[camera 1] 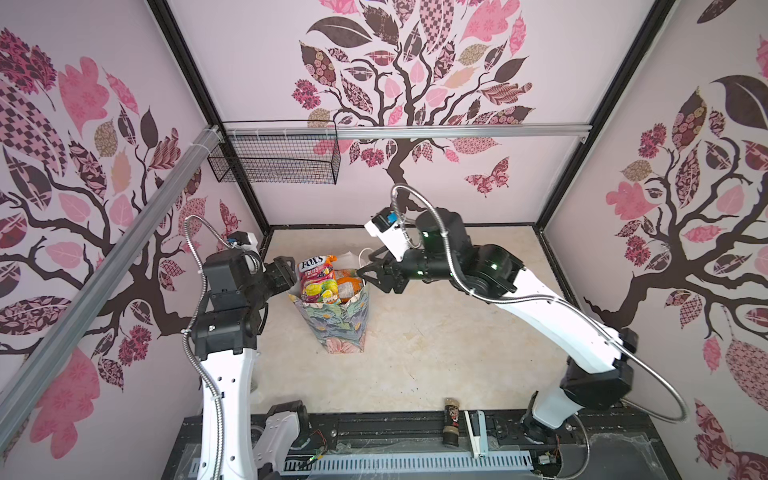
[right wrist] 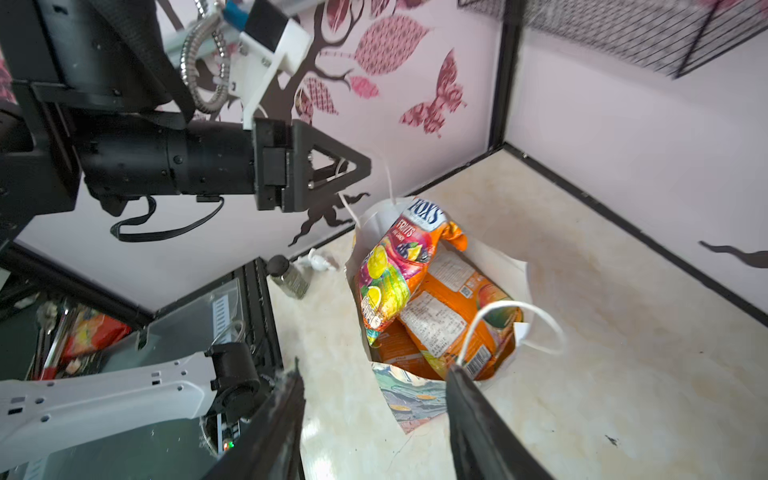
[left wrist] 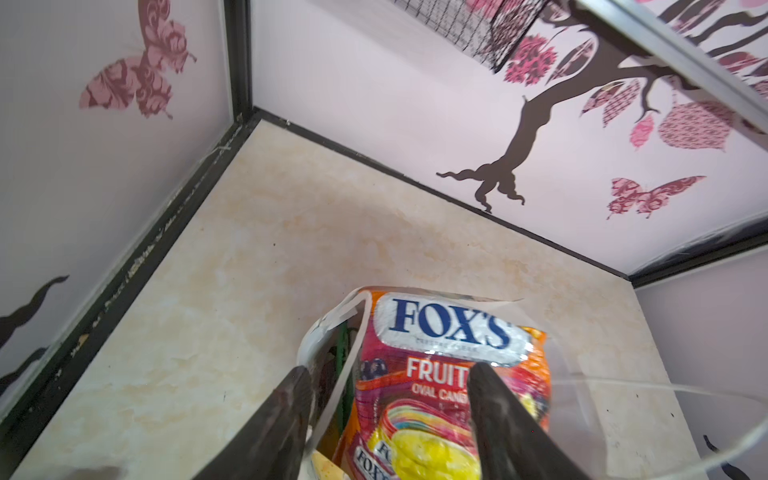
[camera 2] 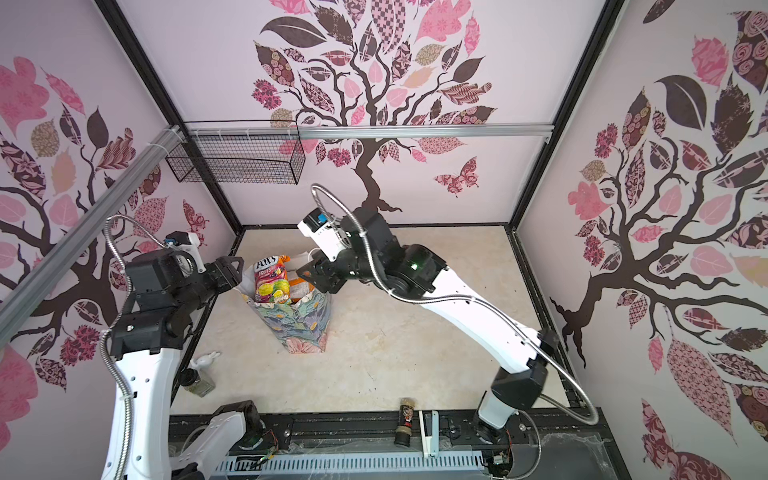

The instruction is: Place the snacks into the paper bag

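— What's written on that glossy packet (camera 1: 318,282)?
— "FOX'S FRUITS". It's red-orange, upright in the floral paper bag (camera 1: 343,328), frame centre. The left claw (camera 1: 292,276) and right claw (camera 1: 365,271) flank it, jaws apart, gripping nothing.

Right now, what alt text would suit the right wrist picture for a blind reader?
An open paper bag stands on a table, holding a FOX'S candy packet that pokes above the rim and orange packets beneath. The right fingers, spread apart, sit in the foreground; the left fingers hover near its rim.
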`<state>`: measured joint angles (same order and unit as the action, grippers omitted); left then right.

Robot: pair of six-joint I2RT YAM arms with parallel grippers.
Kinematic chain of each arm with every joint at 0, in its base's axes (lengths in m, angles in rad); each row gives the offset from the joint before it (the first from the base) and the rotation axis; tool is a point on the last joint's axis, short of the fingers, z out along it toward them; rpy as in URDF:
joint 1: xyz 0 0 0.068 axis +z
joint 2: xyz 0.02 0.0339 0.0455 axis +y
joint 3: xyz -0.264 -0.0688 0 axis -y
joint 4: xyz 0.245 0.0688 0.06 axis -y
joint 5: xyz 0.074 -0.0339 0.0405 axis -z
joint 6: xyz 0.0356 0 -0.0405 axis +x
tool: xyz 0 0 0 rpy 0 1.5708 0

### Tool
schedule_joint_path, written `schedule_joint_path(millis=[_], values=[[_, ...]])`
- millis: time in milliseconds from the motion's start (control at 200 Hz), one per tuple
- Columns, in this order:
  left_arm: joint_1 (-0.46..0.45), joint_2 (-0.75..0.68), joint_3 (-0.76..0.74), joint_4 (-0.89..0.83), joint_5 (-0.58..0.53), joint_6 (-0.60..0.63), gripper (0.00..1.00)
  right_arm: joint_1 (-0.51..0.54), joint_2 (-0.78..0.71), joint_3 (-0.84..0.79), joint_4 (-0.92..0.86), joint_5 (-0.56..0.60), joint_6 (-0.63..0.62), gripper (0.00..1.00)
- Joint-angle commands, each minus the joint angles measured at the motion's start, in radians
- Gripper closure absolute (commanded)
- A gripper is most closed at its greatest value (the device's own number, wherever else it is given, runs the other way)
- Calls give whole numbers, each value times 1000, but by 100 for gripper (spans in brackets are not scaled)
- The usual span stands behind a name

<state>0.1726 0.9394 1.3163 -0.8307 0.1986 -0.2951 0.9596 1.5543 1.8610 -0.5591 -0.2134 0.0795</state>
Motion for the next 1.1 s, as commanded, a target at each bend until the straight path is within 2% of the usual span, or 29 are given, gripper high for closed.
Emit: schedule_joint_path(millis=[0, 115, 200, 315, 465, 600, 765, 865, 1030, 1095], values=[[-4, 41, 67, -115, 47, 37, 36, -4, -52, -145, 141, 66, 61, 42], [-32, 78, 86, -142, 85, 42, 35, -3, -40, -210, 199, 30, 93, 41], [-122, 91, 86, -143, -4, 48, 35, -3, -14, -233, 241, 12, 106, 41], [-251, 128, 101, -161, -140, 59, 35, -3, 40, -219, 246, 63, 94, 43], [-288, 156, 112, -174, -199, 65, 35, -4, 89, -209, 274, 106, 90, 45], [-290, 179, 117, -167, -209, 74, 34, -3, 148, -157, 267, 160, 71, 52], [-291, 198, 107, -136, -261, 90, 30, -4, 188, -118, 267, 182, 55, 74], [-291, 213, 89, -108, -218, 105, 30, -5, 186, -111, 274, 179, 52, 86], [-294, 227, 43, -59, -79, 90, 35, -8, 166, -123, 286, 182, 44, 92], [-306, 225, 22, -48, -66, 82, 37, -11, 156, -135, 294, 177, 46, 95]])
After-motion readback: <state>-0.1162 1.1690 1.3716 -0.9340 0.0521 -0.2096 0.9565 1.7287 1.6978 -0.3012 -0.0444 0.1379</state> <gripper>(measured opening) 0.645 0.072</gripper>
